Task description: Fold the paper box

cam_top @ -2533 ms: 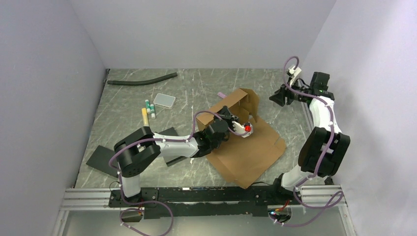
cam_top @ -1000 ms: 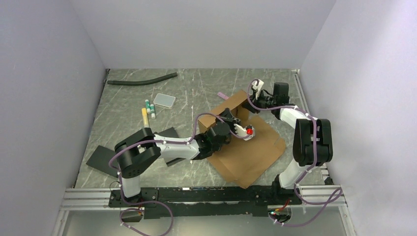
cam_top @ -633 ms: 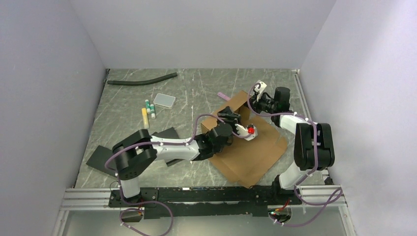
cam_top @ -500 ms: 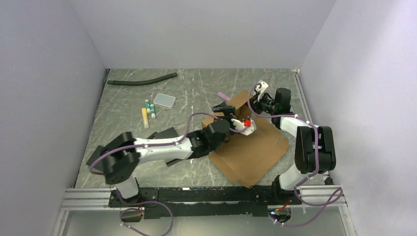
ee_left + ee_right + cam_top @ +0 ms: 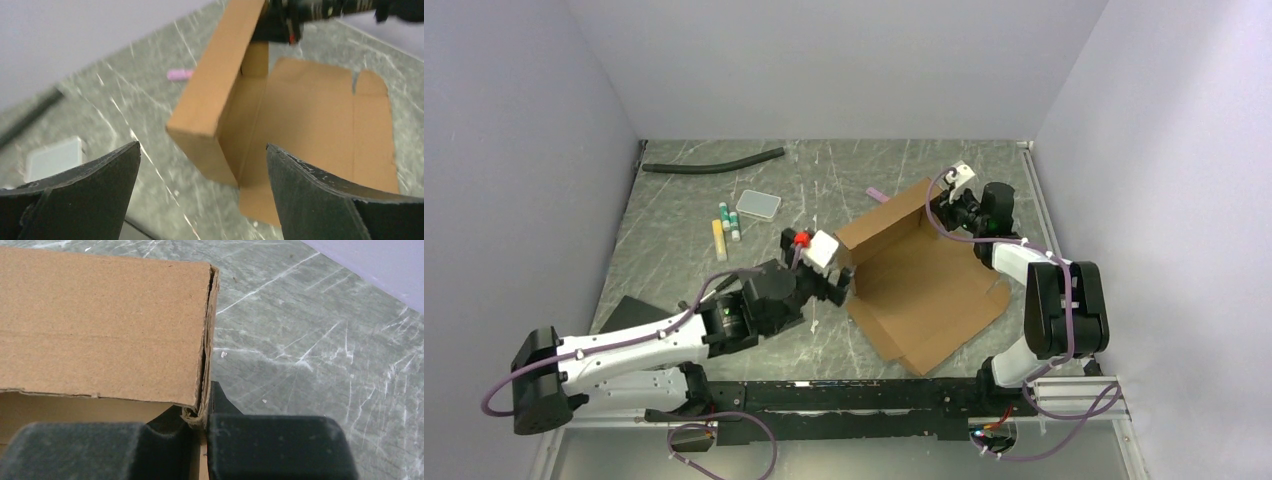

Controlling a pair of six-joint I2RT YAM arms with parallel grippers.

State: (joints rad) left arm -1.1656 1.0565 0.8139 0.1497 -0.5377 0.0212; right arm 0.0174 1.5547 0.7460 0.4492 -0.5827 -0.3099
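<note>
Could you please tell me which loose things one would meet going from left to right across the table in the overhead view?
Flat black rectangular slab, bunch of yellow and green-white marker pens, pale translucent flat rectangular case, small pink piece, brown cardboard paper box.

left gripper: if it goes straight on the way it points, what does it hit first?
Probably the raised wall of the paper box, at its near end: it sits centred between the fingers of the open left gripper in the wrist view. Nothing shows in between, though depth is unclear.
</note>
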